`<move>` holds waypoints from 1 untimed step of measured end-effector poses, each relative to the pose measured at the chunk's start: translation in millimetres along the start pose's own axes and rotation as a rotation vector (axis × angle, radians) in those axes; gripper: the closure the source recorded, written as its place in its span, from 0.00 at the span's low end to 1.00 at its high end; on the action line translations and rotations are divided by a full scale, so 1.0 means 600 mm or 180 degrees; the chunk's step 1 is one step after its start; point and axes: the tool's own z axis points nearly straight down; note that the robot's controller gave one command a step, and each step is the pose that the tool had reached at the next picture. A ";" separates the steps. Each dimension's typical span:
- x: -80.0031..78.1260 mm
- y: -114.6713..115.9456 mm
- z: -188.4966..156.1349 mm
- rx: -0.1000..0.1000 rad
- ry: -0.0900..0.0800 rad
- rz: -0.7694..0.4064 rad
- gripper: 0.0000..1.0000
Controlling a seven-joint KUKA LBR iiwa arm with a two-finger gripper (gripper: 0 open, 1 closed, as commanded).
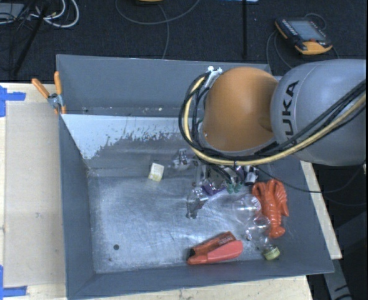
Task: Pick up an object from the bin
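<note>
My gripper (189,182) hangs below the orange wrist cover, near the middle of the bin. Its two metal fingers stand apart, one fingertip (183,160) toward the back and the other down at the floor, with bare bin floor between them, so it is open. A small cream cube (156,172) lies just left of the rear fingertip, apart from it. A red and orange handled tool (216,250) lies flat toward the front wall, below the gripper.
A red lobster-like toy (272,206) lies against the right wall. A clear plastic bottle (253,225) with a green cap sits beside it at the front right. The arm and its cables cover the bin's back right part.
</note>
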 end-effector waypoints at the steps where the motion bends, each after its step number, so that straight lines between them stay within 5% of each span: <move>1: 0.034 -0.027 0.032 -0.0010 0.0019 0.0098 0.00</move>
